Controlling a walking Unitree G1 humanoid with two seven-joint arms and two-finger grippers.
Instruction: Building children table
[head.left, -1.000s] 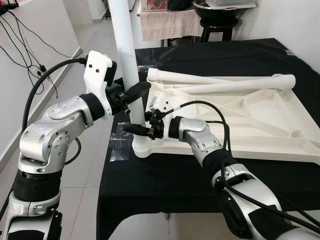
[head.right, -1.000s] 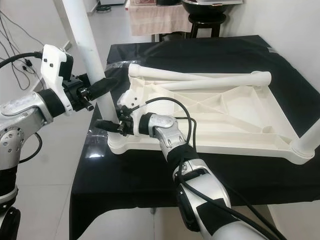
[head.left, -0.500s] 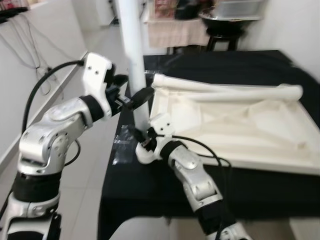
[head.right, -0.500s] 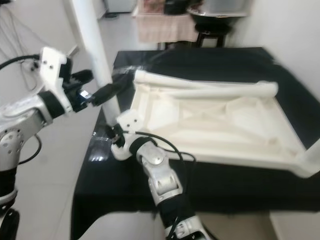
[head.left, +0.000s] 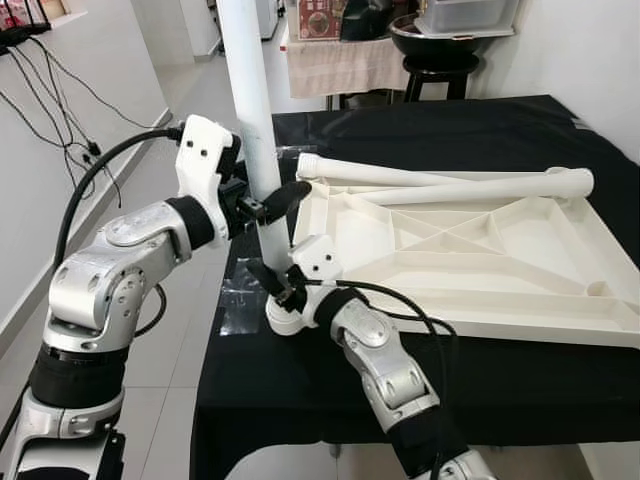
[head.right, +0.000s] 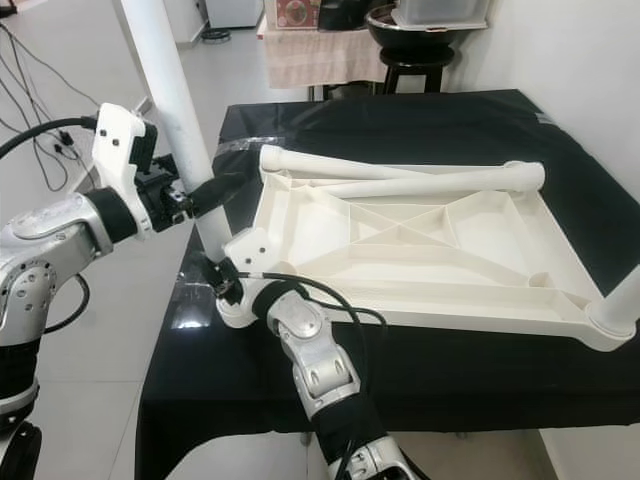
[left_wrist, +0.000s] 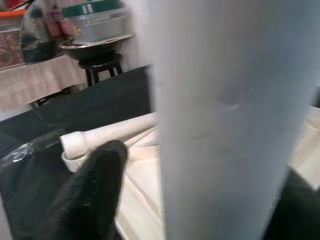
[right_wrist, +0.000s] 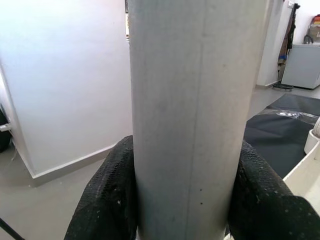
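Note:
A white table top (head.left: 500, 322) lies upside down on a black-clothed table (head.left: 300, 385). One white leg (head.left: 250, 100) stands upright in its near-left corner socket (head.left: 281, 316). My right gripper (head.left: 272, 283) is shut on this leg just above the socket; the wrist view has both black pads (right_wrist: 112, 190) pressed against the leg (right_wrist: 195, 100). Higher up, my left gripper (head.left: 268, 198) straddles the same leg (left_wrist: 225, 125), open, with a gap beside one finger (left_wrist: 95, 195). Two loose legs (head.left: 400, 178) lie across the far side of the top. Another upright leg (head.right: 620, 300) stands at the near-right corner.
A crumpled clear plastic bag (head.left: 240, 292) lies on the table's left edge. Behind the table stand a black stool with a bowl (head.left: 440, 35) and a cloth-draped stand (head.left: 330, 55). Cables (head.left: 60, 90) hang along the left wall, with bare floor beside it.
The head view shifted. My right arm has swung round so the forearm now comes from below, and its gripper sits lower on the leg. The left fingers have loosened around the leg.

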